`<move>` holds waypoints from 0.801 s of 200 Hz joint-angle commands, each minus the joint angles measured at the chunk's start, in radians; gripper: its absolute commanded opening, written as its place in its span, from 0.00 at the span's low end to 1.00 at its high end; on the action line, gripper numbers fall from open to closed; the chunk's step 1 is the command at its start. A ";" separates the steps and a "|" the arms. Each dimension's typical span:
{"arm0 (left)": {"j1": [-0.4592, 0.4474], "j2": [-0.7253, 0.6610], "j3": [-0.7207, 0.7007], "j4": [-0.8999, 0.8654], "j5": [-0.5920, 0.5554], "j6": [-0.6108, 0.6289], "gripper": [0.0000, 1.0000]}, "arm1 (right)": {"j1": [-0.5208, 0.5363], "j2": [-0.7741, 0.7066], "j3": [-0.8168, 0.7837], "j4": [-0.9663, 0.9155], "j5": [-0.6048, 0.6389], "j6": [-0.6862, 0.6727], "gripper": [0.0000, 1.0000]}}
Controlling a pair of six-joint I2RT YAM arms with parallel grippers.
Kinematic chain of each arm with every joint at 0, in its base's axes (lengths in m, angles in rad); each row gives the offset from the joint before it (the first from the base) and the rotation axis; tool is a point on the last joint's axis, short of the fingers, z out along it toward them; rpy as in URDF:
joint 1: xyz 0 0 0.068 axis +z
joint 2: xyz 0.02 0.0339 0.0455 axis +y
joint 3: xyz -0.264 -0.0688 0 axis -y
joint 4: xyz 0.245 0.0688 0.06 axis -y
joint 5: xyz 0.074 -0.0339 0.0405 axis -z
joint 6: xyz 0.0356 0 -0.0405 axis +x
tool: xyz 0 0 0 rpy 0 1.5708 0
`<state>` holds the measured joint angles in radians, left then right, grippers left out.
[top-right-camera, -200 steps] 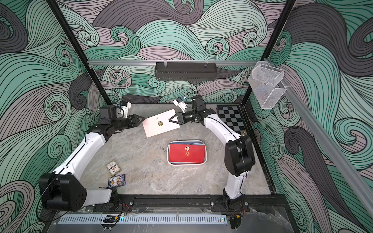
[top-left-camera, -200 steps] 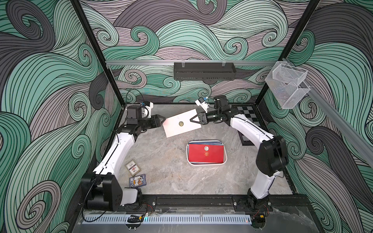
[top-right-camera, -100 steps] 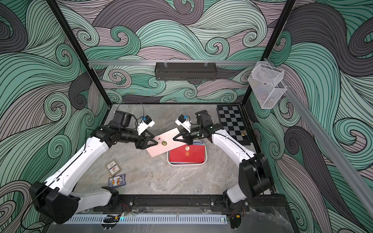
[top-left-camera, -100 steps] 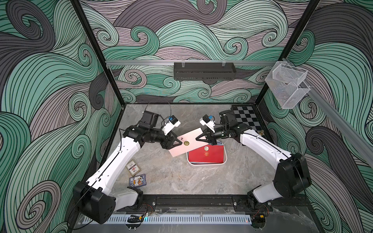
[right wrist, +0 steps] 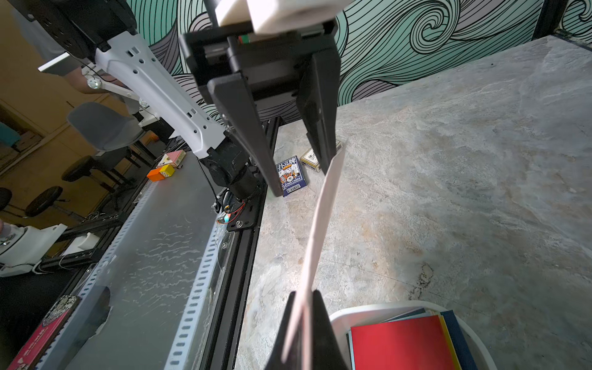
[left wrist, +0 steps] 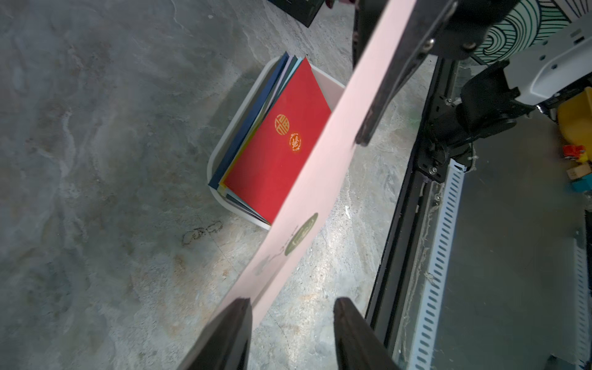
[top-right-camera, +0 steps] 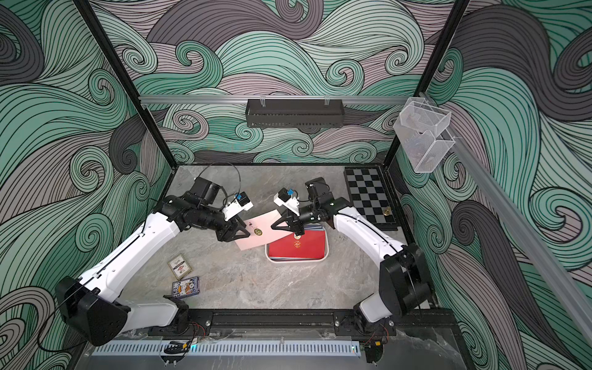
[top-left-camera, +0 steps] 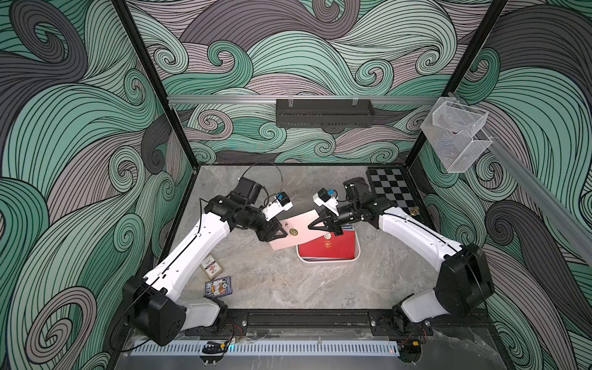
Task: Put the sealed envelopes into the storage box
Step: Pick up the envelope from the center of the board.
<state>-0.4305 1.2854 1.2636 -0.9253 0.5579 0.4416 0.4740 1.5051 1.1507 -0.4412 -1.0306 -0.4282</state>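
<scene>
in both top views, centre frame, the right gripper [top-left-camera: 312, 226] pinches the pink envelope [top-left-camera: 299, 235] above the upper left corner of the storage box [top-left-camera: 326, 261], which already holds a red envelope [top-left-camera: 330, 248].

left wrist view: the left gripper [left wrist: 291, 302] stands open, the pink envelope beside one finger, unclamped.

only the right wrist view shows the right jaws clamped on its edge.

best to level it squarely over the storage box before letting go.

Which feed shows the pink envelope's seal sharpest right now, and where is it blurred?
Both top views: evenly lit, sharp; the seal on the pink envelope small but clear. Left wrist view: that envelope sits close to the lens, its seal soft, while the red envelope in the box is crisp. Right wrist view: envelope edge-on, blurred by the right gripper.
</scene>
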 commanded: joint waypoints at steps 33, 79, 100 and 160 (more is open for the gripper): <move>-0.005 -0.064 0.053 0.001 -0.046 0.060 0.47 | 0.021 -0.020 0.003 -0.053 -0.028 -0.059 0.00; -0.015 0.025 0.089 -0.089 0.059 0.100 0.47 | 0.031 -0.011 0.017 -0.057 -0.007 -0.051 0.00; -0.024 0.036 0.082 -0.087 0.079 0.115 0.47 | 0.030 -0.014 0.018 -0.059 -0.017 -0.053 0.00; -0.031 0.121 0.086 -0.039 -0.009 0.108 0.46 | 0.033 -0.016 0.017 -0.059 -0.029 -0.050 0.00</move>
<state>-0.4419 1.3651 1.3312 -0.9649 0.5819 0.5407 0.5007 1.5051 1.1507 -0.5419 -1.0069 -0.4686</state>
